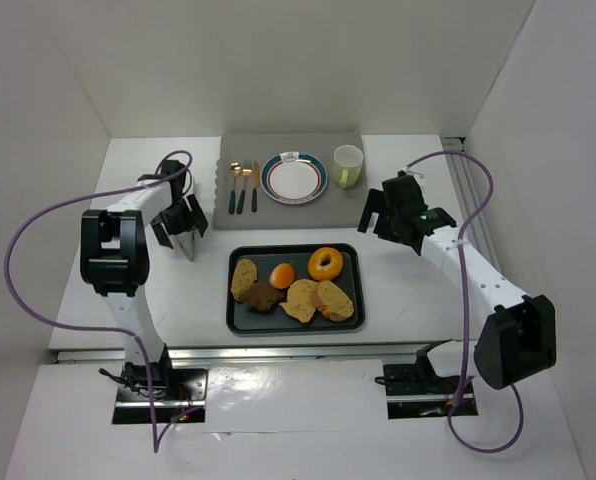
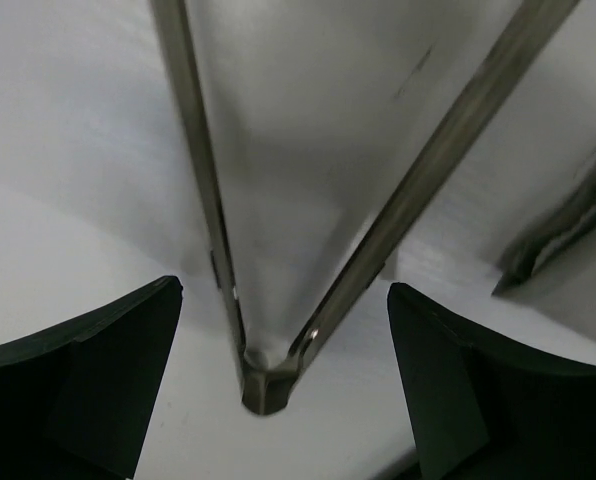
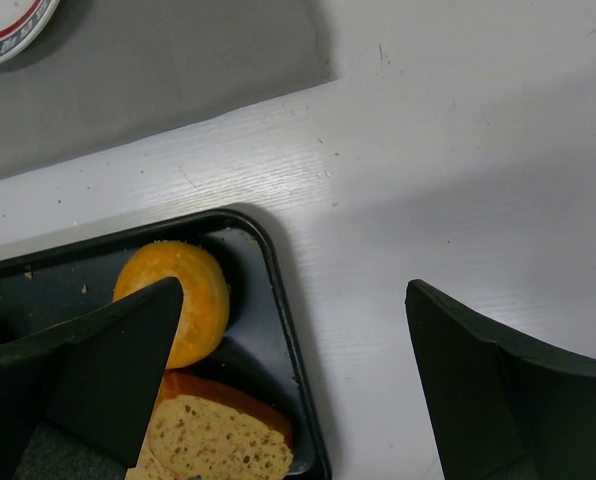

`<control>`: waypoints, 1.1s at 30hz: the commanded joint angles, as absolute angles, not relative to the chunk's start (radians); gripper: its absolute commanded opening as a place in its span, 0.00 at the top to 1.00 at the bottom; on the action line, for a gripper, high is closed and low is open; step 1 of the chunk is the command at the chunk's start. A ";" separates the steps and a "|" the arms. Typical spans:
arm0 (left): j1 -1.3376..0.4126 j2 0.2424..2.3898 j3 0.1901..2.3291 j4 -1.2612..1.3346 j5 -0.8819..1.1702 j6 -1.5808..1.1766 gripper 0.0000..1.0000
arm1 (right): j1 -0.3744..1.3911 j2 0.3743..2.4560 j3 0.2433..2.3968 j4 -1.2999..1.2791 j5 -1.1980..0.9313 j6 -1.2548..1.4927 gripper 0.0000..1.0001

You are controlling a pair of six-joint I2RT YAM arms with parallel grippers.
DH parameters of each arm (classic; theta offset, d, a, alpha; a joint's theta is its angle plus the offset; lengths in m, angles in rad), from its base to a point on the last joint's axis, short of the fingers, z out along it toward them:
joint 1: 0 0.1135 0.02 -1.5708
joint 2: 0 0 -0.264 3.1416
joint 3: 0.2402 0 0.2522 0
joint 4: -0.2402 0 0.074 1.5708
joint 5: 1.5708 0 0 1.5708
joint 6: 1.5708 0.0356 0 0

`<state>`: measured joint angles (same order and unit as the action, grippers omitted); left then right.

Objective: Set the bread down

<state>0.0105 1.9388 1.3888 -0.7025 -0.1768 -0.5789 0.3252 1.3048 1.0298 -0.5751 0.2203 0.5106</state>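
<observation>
Nearest the arm bases, a black tray (image 1: 293, 328) is sat on the white worktop (image 1: 408, 290), and that's where the bread (image 1: 335, 300) is found. Two seeded slices are overlapped at the tray's front right, and a third slice (image 1: 244, 278) is laid over at the left side. A dark brown lump (image 1: 264, 297) and an orange (image 1: 282, 275) are tucked in between, and a glazed ring doughnut (image 1: 325, 264) is parked in the far right corner.

The left hand (image 2: 283, 288) is held over bare worktop just left of the tray, with its fingers spread wide apart. A pair of metal tongs (image 2: 263, 385) is seen between them, hinge end nearest the wrist and both arms fanned out away from it. Neither finger is seen touching the metal in the wrist view, so the tongs are not actually gripped.

The right hand (image 3: 295, 288) is held over the worktop just off the tray's far right corner. Its fingers are also wide apart, with the tray's corner, bread and worktop seen between them.

Further back, a grey mat (image 1: 278, 215) is laid out. Cutlery (image 1: 244, 187) with gold heads and dark handles is lined up at its left. A white plate (image 1: 294, 178) banded in red and green is set in the middle, and a pale green cup (image 1: 348, 165) at the right. A small mark is printed on the plate's far rim, too tiny to be read
</observation>
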 commanded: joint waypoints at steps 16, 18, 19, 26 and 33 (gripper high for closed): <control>0.080 2.090 1.669 -0.692 -0.181 -0.462 0.67 | 0.333 1.408 1.101 -0.514 0.176 0.506 0.00; 0.071 2.022 1.642 -0.683 -0.172 -0.453 0.78 | 0.333 1.417 1.101 -0.523 0.176 0.506 0.00; 0.055 1.928 1.619 -0.663 -0.152 -0.453 0.81 | 0.333 1.417 1.111 -0.523 0.176 0.506 0.00; -0.113 1.594 1.421 -0.649 -0.146 -0.410 0.75 | 0.333 1.388 1.111 -0.523 0.187 0.506 0.00; -0.357 1.346 1.273 -0.860 -0.175 -0.408 0.79 | 0.333 1.345 1.101 -0.543 0.206 0.488 0.00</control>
<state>-0.3096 1.3945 1.3338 -0.7101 -0.1589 -0.4168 0.3252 1.3987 1.0679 -0.5606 0.1802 0.5026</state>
